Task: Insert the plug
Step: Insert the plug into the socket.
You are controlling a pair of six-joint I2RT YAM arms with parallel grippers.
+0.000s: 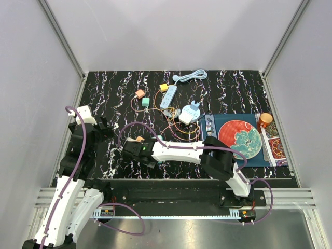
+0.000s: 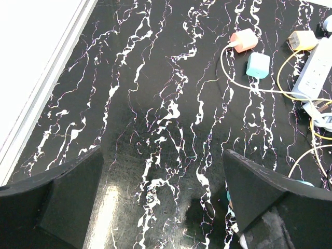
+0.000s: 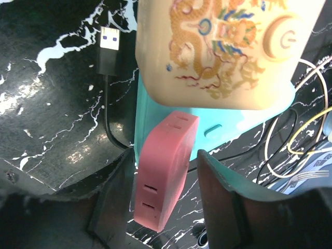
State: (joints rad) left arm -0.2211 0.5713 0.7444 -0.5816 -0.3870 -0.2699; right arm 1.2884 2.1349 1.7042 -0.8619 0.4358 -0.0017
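The right claw (image 3: 165, 158) is sitting around a pink block (image 3: 161, 192), with one finger on each side. The fingers are very close to it, but I cannot tell if they are squeezing it. The pink block is touching a teal piece (image 3: 233, 122), just below a cream box (image 3: 218, 52) with a dragon picture. The left claw (image 2: 162, 205) is hanging wide open over the counter (image 2: 129, 78), holding nothing.

I am guessing the plug is the pink block. It is sitting between the right claw's fingers, just below the cream box. It is looking small, light and hard. I think its two sides are the best place to grab.

Off to the right, a plate (image 1: 224, 130) with a flower picture is showing nothing on it. A little orange cup (image 1: 266, 120) is standing near it, and I cannot see inside.
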